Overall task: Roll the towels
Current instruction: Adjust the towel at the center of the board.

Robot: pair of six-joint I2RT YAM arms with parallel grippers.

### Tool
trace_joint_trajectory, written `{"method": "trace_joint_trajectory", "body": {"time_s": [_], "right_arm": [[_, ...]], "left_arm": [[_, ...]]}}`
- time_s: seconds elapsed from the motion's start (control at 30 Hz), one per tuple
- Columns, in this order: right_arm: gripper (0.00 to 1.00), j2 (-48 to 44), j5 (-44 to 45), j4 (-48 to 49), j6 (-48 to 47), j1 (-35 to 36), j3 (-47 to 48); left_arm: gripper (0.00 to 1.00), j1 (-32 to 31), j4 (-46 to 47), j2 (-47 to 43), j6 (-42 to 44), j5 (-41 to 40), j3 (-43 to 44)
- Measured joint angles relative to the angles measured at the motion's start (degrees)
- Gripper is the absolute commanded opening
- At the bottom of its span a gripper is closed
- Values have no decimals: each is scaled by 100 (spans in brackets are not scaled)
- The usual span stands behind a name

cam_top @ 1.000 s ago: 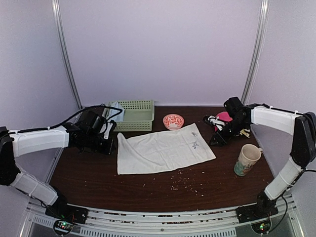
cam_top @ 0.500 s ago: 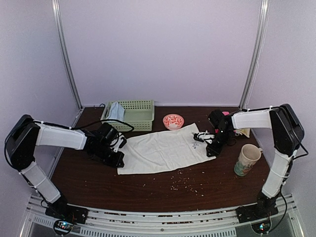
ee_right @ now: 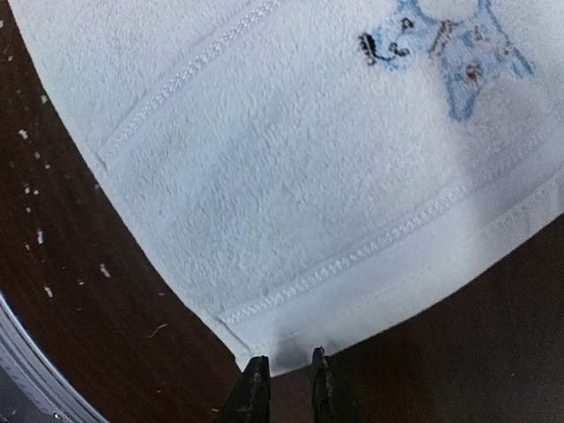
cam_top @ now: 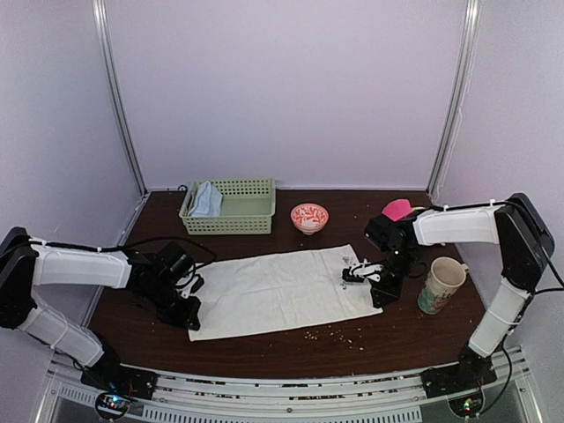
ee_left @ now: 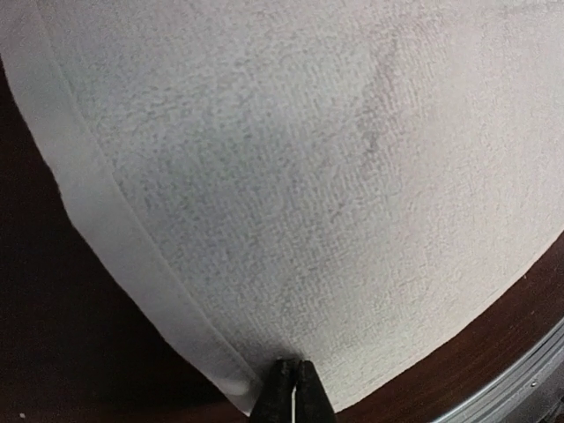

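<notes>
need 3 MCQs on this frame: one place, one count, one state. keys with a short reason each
1. Where is the pale blue cloth towel? A in the green plastic basket; B held in mid-air; C spread front centre.
2. How many towels lie spread flat on the dark wooden table? A none; B one; C two.
3. The left gripper is: A wide open; B shut on a corner of the off-white cloth towel; C out of view.
Key: 1 A, it sits bunched in the basket's left end. 2 B, only the off-white towel lies flat. 3 B, the left wrist view shows the fingertips pressed together on the hem.
</notes>
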Motion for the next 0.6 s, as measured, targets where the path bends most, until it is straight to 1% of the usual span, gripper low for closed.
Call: {"method": "trace_joint_trajectory", "body": {"time_s": [0.1, 0.17, 0.27, 0.3, 0.37, 0.43, 0.57, 0.6], "right_arm": [[19, -229, -221, -396, -9, 170, 0], [22, -400, -459, -708, -48, 247, 9], [26, -555, -857, -1224, -179, 299, 136], [27, -597, -938, -1316, -175, 299, 214], [27, -658, -1021, -1425, -127, 280, 553], [27, -636, -1049, -1410, -15, 229, 1001], [26, -321, -1064, -1165, 337, 37, 2026], [32, -188, -1064, -1016, 461, -28, 2249]], "left_arm": [[5, 0, -804, -433, -245, -179, -76], [9, 0, -1233, -706, -308, -354, -24], [30, 0, -1744, -898, -262, -754, 343], [35, 0, -1867, -870, -251, -964, 584], [42, 46, -1945, -758, -140, -1246, 988], [43, 155, -1858, -575, -39, -1462, 1375], [38, 448, -1478, -140, 334, -1744, 1987], [35, 498, -1279, -50, 466, -1781, 2107]]}}
